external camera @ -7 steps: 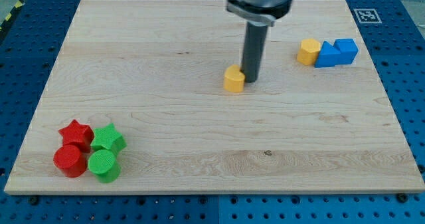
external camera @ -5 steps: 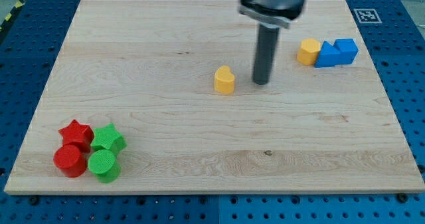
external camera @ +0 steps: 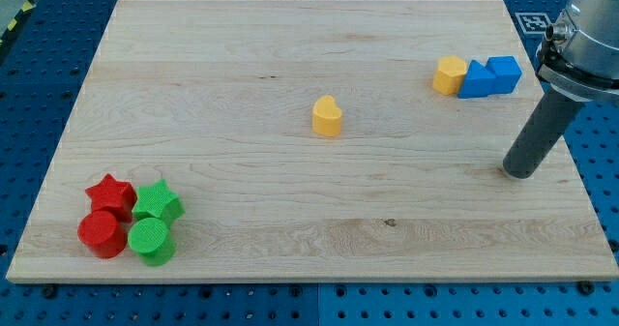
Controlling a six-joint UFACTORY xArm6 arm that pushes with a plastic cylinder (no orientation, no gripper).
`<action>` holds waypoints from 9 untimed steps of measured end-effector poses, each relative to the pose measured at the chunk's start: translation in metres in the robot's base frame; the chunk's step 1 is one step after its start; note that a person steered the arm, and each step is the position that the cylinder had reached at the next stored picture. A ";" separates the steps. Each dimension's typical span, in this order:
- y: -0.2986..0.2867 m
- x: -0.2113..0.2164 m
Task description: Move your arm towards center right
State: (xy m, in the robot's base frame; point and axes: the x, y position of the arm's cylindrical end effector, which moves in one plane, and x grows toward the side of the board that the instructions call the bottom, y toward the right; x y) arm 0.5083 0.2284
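One dark rod (no jaws to judge) rests my tip on bare board, below blue blocks.

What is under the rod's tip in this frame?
My tip rests on bare wooden board, below the blue blocks, touching none. The spot of wood directly beneath the tip is bare.
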 end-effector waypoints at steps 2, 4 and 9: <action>0.055 0.010; 0.071 -0.079; 0.054 -0.072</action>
